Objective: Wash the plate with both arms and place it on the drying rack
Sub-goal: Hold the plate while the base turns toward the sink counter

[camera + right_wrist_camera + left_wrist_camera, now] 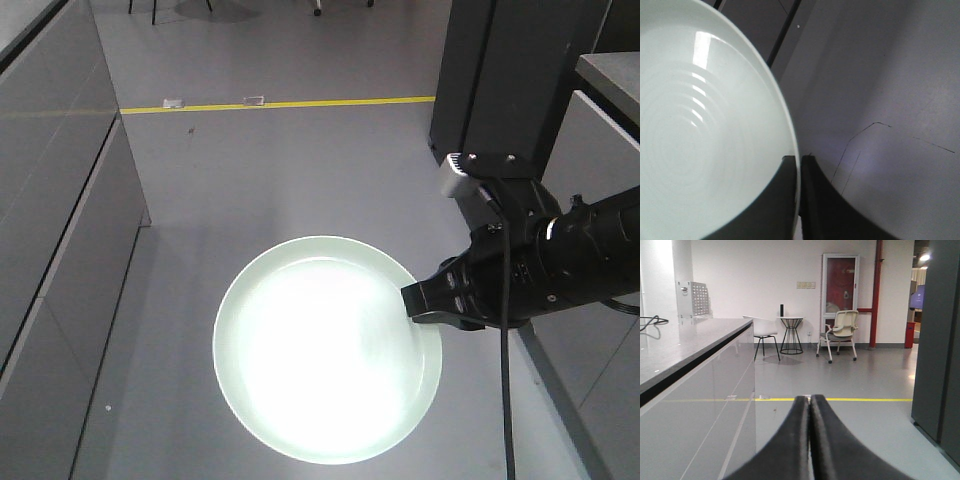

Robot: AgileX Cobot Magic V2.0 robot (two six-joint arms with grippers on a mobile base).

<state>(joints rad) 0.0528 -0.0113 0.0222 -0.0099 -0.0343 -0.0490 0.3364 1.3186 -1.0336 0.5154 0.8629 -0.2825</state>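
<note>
The grey floor [300, 180] is open down the middle, all the way to the far yellow line [300, 103]. A long grey counter [60, 200] shuts off the left side, and a tall dark cabinet [510, 70] stands on the right. Near, the plate [320, 370] fills the middle, and the right gripper [409, 300] pinching its right edge blocks the right.

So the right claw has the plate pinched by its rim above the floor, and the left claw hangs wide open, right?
Not quite. The left claw is shut, closed tight on nothing, as the left wrist view shows. The rest holds: the right claw pinches the plate by its rim above the floor.
</note>
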